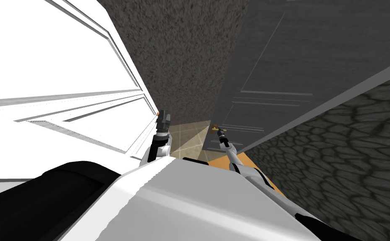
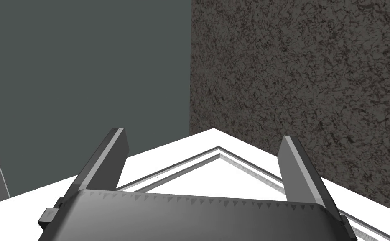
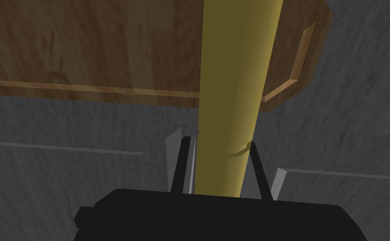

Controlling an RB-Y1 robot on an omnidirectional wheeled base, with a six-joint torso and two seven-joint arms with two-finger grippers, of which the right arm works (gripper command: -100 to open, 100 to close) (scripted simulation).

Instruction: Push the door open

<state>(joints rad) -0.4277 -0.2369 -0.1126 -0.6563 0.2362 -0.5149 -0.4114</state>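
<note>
So the right pincer (image 3: 217, 144) is clenched on the yellow handle (image 3: 235, 75) of the grey door (image 1: 298, 54) just ahead. I'd hold that grip firm and push straight, steadily; left pincer (image 2: 202, 140) hangs released by the white panel (image 2: 215, 175)

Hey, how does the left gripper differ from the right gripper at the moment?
On the left gripper the jaws stand wide open with nothing between them; on the right gripper they are shut on the yellow handle. The left gripper is beside the white panelled door, while the right gripper is at the dark grey door. Both have two thin jaws on a dark body.
</note>
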